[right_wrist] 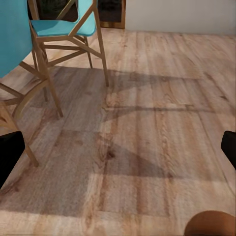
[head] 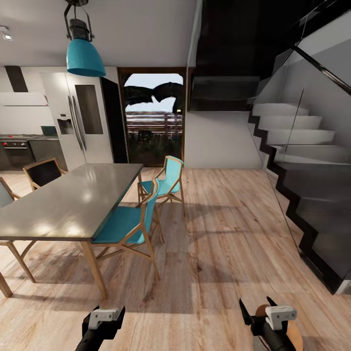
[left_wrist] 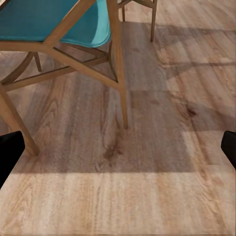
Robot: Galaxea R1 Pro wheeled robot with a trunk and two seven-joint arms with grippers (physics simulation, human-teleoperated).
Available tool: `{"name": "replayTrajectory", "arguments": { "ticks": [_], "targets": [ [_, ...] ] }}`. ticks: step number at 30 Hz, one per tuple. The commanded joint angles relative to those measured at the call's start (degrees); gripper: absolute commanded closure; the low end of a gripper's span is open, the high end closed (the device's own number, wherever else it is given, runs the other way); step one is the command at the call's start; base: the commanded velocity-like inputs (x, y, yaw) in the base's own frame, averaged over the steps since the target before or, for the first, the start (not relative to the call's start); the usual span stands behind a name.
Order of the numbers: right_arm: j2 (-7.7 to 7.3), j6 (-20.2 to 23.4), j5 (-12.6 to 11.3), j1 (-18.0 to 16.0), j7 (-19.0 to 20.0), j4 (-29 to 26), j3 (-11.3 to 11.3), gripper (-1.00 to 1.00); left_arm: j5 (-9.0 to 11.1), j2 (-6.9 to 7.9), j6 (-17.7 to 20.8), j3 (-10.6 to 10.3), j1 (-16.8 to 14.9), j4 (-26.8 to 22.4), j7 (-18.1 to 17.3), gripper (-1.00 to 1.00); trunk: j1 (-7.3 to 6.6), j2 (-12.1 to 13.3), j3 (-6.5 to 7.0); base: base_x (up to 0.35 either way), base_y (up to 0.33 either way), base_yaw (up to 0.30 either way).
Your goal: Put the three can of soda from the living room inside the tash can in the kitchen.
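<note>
Grippers left [head: 103, 318], right [head: 267, 316] fingers apart, empty; glossy grey table [head: 63, 204], teal wood-framed chairs [head: 127, 222], plank floor [head: 219, 234]

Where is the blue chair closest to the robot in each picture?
Head view: the near blue chair is left of centre, tucked beside the grey table.
Left wrist view: its blue seat and wooden legs sit at the top left.
Right wrist view: its blue edge is at the far left.
Shared landmark: the wood floor with the chairs' shadows.
</note>
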Motion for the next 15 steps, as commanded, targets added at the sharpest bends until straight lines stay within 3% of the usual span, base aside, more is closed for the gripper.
{"name": "replayTrajectory", "arguments": {
  "ticks": [1,8,15],
  "targets": [
    [0.12,0.0,0.0,0.0,0.1,0.1,0.1,-1.00,-0.1,0.00,-0.2,0.0,0.0,0.7,0.1,-1.00,0.00,0.0,0.00,0.000,-0.164,0.000],
    [0.31,0.1,0.0,0.1,0.3,0.5,0.3,-1.00,-0.1,-0.01,-0.4,0.0,0.0,2.5,0.3,-1.00,0.00,0.0,0.01,0.000,-0.240,-0.019],
    [0.34,0.2,-0.1,0.1,0.2,0.7,0.2,-1.00,-0.1,-0.01,-0.4,0.0,0.0,2.9,0.3,-1.00,0.00,0.0,0.22,0.000,-0.278,-0.197]
  ]
}}
